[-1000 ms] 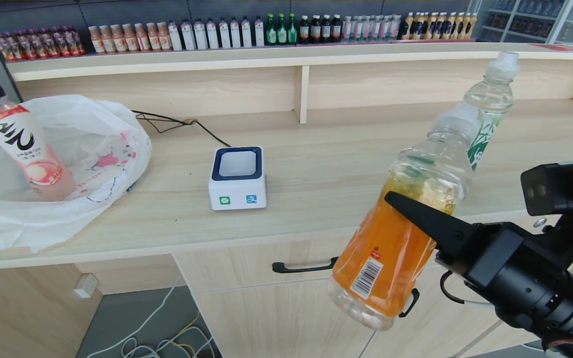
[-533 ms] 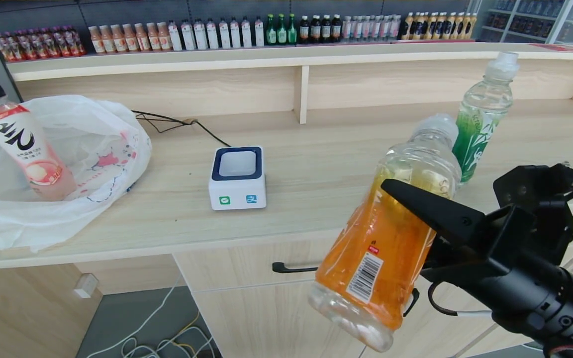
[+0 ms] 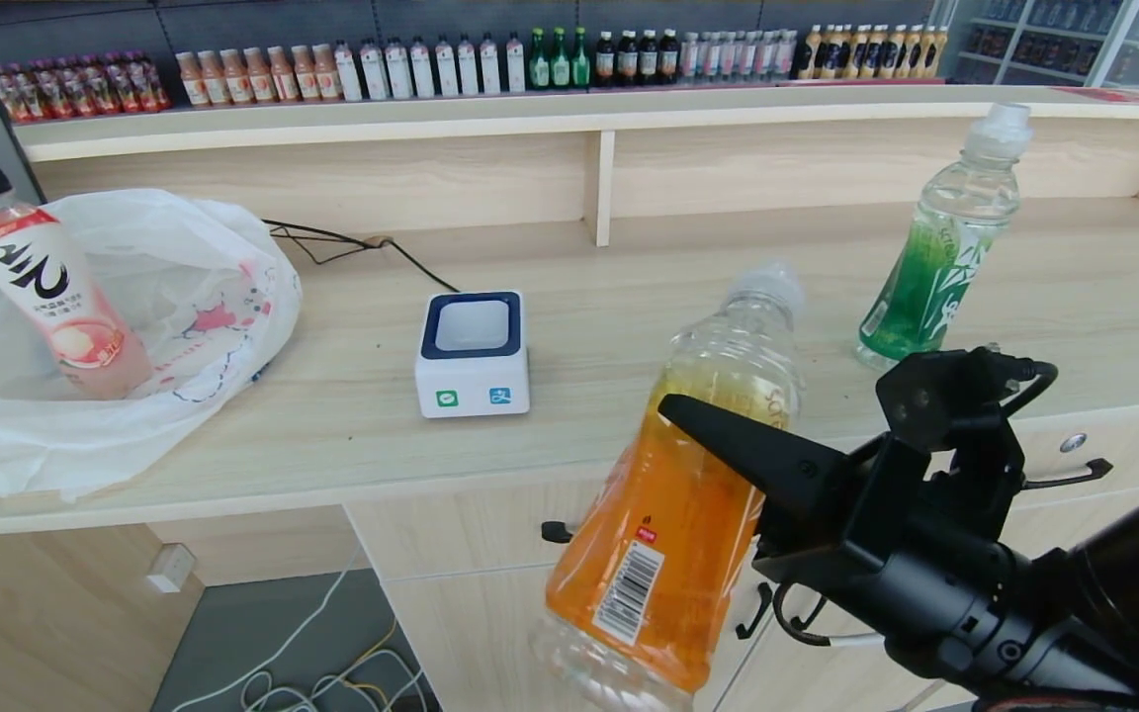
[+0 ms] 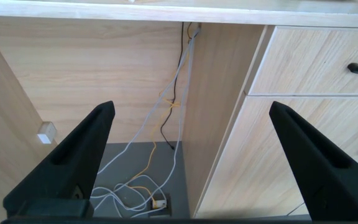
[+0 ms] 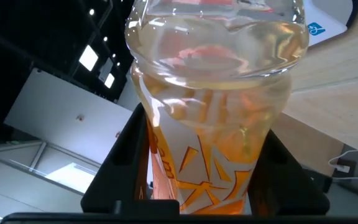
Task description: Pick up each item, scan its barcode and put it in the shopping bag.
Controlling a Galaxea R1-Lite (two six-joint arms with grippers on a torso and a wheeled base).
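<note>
While right tool clamps orange bottle | left tool spread | scanner, green bottle nearby

The right arm is matte black, with a long tapered finger and a boxy camera mount. A black cable loops at the mount, with a white lead beneath. The left fingers are black, wedge-shaped and unmarked.

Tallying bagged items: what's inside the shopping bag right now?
One pink bottle with a black cap, leaning inside the shopping bag. The bag's floor is in view, and nothing else is lying flat there.
</note>
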